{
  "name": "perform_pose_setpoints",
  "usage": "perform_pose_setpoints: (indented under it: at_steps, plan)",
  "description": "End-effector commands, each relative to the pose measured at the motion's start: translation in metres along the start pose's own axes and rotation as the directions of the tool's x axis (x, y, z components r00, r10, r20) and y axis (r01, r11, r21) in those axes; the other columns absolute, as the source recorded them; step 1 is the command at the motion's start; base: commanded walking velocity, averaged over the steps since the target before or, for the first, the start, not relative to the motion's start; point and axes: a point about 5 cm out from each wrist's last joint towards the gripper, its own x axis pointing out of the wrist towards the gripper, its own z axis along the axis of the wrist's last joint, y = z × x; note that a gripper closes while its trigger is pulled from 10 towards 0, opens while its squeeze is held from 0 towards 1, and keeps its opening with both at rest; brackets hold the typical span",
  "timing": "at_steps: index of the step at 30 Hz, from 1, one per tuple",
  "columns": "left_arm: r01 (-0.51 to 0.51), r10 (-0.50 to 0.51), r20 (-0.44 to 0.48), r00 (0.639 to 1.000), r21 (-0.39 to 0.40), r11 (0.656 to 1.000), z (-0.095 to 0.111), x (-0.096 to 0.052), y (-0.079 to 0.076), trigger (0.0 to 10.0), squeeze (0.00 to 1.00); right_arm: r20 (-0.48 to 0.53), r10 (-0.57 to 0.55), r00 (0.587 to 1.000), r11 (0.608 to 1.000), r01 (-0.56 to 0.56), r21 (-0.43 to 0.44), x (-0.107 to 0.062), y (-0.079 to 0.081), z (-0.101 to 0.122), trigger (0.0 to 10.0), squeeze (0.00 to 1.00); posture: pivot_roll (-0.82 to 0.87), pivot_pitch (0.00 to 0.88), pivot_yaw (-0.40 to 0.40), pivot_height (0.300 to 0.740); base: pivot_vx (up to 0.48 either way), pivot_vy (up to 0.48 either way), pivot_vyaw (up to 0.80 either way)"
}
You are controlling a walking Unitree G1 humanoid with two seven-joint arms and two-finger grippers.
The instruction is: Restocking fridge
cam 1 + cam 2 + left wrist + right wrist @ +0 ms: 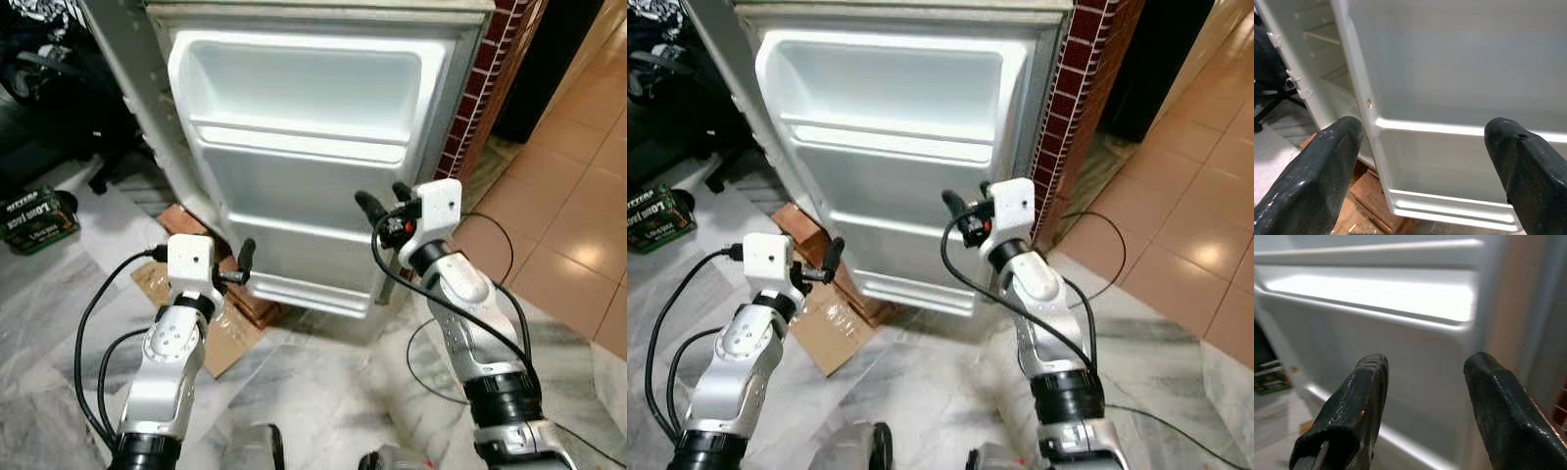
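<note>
Arms: two silver arms rise from the near edge, black cables looping beside each.
Left tool (243,262): near-left, low, just beside the lower left corner of the fridge door; fingers (1317,171) set wide apart, nothing between them.
Right tool (382,204): right of centre, higher than the left one, close to the door's right edge; fingers (1352,406) apart, holding nothing.
Fridge door (304,147): white inner liner faces the camera, far centre, swung open; deep top bin, a rail across the middle, a shallow shelf at the bottom. All door shelves bare.
Fridge interior (1317,54): left wrist view shows the white cabinet past the door's edge, with shelf ledges on its wall; contents can't be made out.
Cardboard (828,328): flattened brown piece on the floor under the door's lower left corner, partly shiny with tape.
Green box (37,220): far left on the floor, well apart from the fridge, printed label not readable.
Brick pillar (1073,108): dark red, just right of the fridge.
Floor (323,392): grey marble near; orange tiles (578,176) far right.
</note>
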Motion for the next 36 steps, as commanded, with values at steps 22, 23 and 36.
perform_pose_setpoints:
  at_steps: [22,23,36]
  plan:
    - [-0.018,0.018,-0.019,1.000,0.004,1.000,-0.005,-0.007,0.001,10.0,0.00,-0.015,-0.143,0.990,0.990,0.143,-0.016,-0.005,-0.014,-0.015,10.0,0.00,0.02,0.102,0.063,0.740,0.000,0.000,0.00]
    - [-0.019,0.019,-0.020,1.000,0.003,1.000,-0.005,-0.007,0.001,10.0,0.00,-0.019,-0.135,0.991,0.991,0.134,-0.015,-0.004,-0.013,-0.016,10.0,0.00,0.02,0.102,0.063,0.740,0.000,0.000,0.00]
    - [-0.025,0.026,-0.027,0.999,0.009,1.000,-0.005,-0.008,0.004,10.0,0.00,-0.013,-0.133,0.991,0.991,0.132,-0.014,0.000,-0.015,-0.014,10.0,0.00,0.03,0.114,0.067,0.740,-0.193,0.000,0.00]
